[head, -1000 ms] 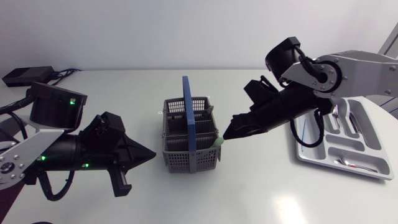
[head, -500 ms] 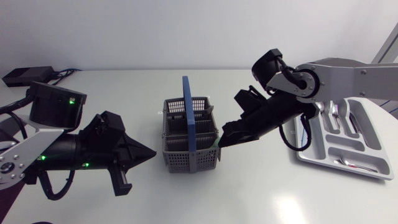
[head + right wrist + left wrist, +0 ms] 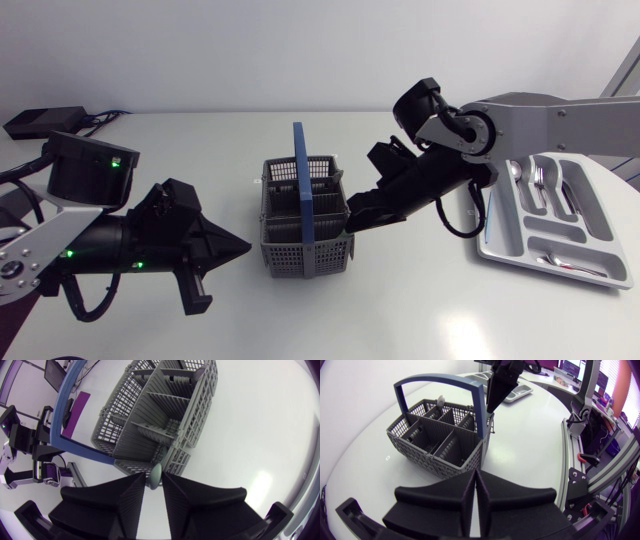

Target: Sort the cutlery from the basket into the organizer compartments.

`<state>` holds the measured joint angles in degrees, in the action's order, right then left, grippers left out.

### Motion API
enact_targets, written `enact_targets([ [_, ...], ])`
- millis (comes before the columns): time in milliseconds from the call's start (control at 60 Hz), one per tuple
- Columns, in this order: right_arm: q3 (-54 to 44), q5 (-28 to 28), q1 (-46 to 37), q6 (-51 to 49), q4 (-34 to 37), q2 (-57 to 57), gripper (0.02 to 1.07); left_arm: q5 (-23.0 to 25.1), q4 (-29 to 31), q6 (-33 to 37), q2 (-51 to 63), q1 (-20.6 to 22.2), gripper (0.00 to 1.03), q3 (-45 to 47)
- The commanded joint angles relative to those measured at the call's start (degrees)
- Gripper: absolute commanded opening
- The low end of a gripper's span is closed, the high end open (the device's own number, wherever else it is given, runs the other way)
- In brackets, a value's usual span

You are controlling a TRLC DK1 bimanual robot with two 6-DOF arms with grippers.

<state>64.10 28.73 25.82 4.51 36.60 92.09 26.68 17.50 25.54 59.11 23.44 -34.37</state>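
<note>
**Right gripper at a piece in the basket corner**

Basket (image 3: 290,255) sits mid-frame, organizer (image 3: 500,245) at the right edge, partly filled. Right gripper (image 3: 350,222) is narrowed around a grey-green piece (image 3: 156,476) at the basket's right corner; can't tell if it's clamped. Confirm the squeeze, then lift straight up, clear of the blue handle (image 3: 303,180). Left gripper (image 3: 476,490) is closed and empty, lower left. Mesh hides the rest of the piece, type unknown.

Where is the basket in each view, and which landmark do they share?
Head view: basket at the centre, between left gripper and right gripper.
Left wrist view: basket ahead of the left gripper.
Right wrist view: basket just ahead of the right gripper.
Shared landmark: its blue handle.
</note>
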Motion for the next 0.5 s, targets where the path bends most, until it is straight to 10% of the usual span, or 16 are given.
enact_targets([
  [0,1.38,-0.43,0.54,1.46,-1.18,1.25,0.27,-0.05,-0.45,0.74,0.13,0.20,0.05,1.32],
  [483,3.40,-1.48,1.33,1.20,0.75,-3.85,0.08,-0.13,-0.36,0.74,0.57,0.38,0.05,0.97],
])
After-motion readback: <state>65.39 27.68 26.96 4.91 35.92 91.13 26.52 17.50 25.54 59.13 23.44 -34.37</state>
